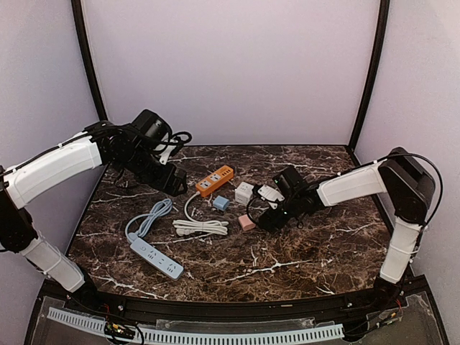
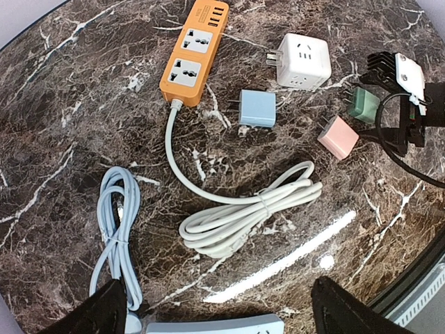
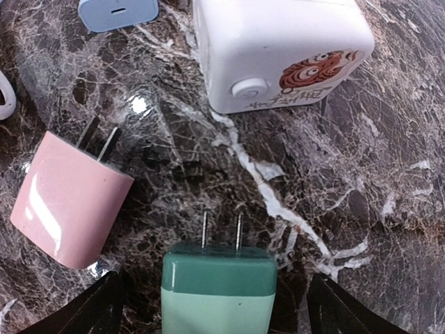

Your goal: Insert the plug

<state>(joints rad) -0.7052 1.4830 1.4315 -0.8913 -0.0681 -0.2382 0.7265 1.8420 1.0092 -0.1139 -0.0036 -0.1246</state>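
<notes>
The green plug (image 3: 219,289) lies on the table (image 3: 389,174), between the fingers of the right gripper (image 3: 213,292). The fingers are wide apart and do not touch it. Its two pins point at the white cube (image 3: 278,49). A pink plug (image 3: 66,209) lies just beside it. The left gripper (image 2: 217,299) has its fingers wide apart too. The orange power strip (image 2: 192,52) is well apart from it.

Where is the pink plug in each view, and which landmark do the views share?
Top external: pink plug at mid-table.
Left wrist: the plug right of centre, upper half.
Right wrist: the plug at left, prongs upward.
Shared landmark: the white cube nearby.
</notes>
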